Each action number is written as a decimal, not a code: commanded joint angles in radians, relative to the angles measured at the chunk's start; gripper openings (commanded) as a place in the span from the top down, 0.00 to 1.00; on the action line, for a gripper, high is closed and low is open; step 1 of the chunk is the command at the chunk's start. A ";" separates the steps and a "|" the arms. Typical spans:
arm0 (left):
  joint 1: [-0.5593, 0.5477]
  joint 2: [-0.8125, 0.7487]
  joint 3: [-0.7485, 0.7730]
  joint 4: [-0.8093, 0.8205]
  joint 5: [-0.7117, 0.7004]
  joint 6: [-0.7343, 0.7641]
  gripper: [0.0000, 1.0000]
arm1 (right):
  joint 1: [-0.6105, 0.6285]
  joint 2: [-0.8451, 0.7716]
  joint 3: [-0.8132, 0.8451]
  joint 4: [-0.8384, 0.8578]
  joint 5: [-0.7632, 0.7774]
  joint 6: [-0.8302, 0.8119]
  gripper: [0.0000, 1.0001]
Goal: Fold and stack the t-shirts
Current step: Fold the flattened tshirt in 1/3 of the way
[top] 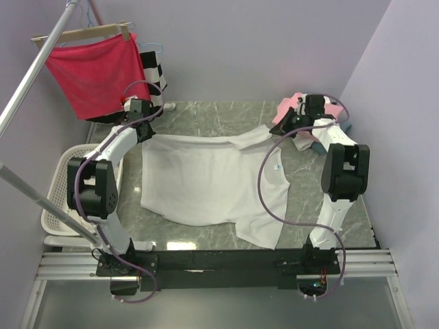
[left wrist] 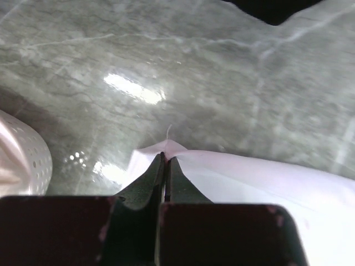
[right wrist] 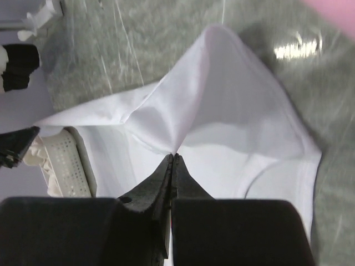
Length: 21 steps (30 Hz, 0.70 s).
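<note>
A white t-shirt (top: 206, 179) lies spread across the marble table (top: 206, 116), its small neck label (top: 278, 166) toward the right. My left gripper (top: 149, 132) is shut on the shirt's far left corner; the left wrist view shows the gripper (left wrist: 165, 156) pinching the white t-shirt's edge (left wrist: 249, 177). My right gripper (top: 288, 127) is shut on the shirt's far right part; in the right wrist view the gripper (right wrist: 173, 155) pulls the white t-shirt (right wrist: 222, 105) into a raised peak. A pink t-shirt (top: 288, 107) and a blue-grey one (top: 347, 127) lie behind the right gripper.
A white perforated laundry basket (top: 57, 184) stands off the table's left edge, also visible as the basket (left wrist: 30, 160) in the left wrist view. A red cloth (top: 96, 72) on a wooden hanger and a checkered garment (top: 155, 68) hang from a metal rail (top: 34, 72) at the back left.
</note>
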State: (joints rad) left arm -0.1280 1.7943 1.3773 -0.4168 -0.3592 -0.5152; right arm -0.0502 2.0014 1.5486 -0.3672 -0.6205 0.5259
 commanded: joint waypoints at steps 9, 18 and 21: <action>0.002 -0.171 -0.128 -0.088 0.200 -0.051 0.99 | 0.001 -0.294 -0.199 -0.032 0.027 -0.050 1.00; -0.002 -0.237 -0.253 -0.125 0.174 -0.069 0.99 | 0.018 -0.380 -0.375 -0.085 0.070 -0.075 1.00; -0.002 -0.250 -0.273 -0.122 0.157 -0.066 0.99 | 0.019 -0.398 -0.430 -0.092 0.096 -0.078 1.00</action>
State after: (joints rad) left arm -0.1280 1.6047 1.1225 -0.5411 -0.1947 -0.5663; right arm -0.0414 1.6737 1.1656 -0.4339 -0.5625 0.4713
